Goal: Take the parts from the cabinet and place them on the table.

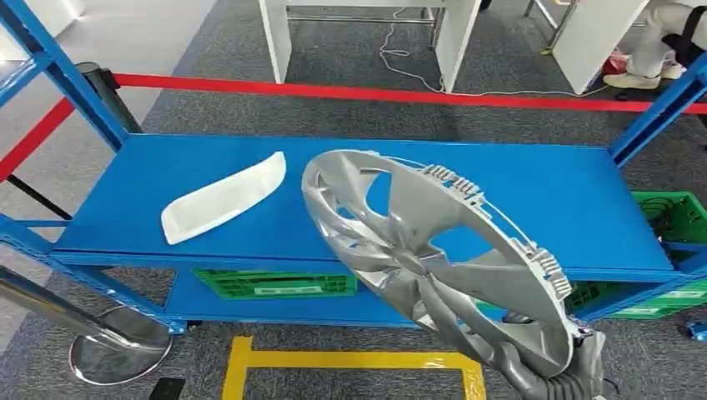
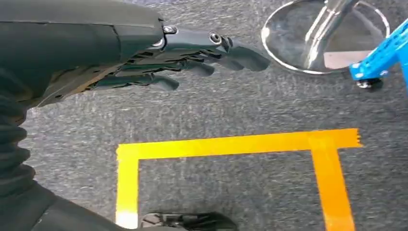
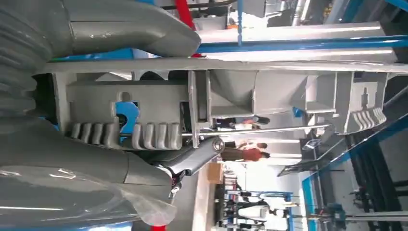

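In the head view we hold a large silver plastic wheel cover (image 1: 433, 258) tilted on edge in our right hand (image 1: 554, 375), which grips its rim at the lower right of the frame — the cover rises from there toward the centre, its clipped inner side facing right. In the right wrist view the thick grey thumb (image 3: 130, 31) lies over one face of the cover's rim and a darker finger (image 3: 195, 159) presses the other, so the hand is clamped on the part.

Behind the cover, a blue metal shelf (image 1: 517, 192) spans the middle of the frame. On it, left of centre, lies a long white curved plastic trim piece (image 1: 221, 198), apart from the cover. Green plastic crates (image 1: 275, 283) sit on the lower level, and another shows at the right edge.

Our left hand (image 2: 192, 57) appears at the upper left of the left wrist view, fingers stretched out and holding nothing, above grey carpet (image 2: 231, 110) marked with yellow floor tape (image 2: 231, 144) — a chrome stanchion base (image 2: 327, 36) stands at the upper right.
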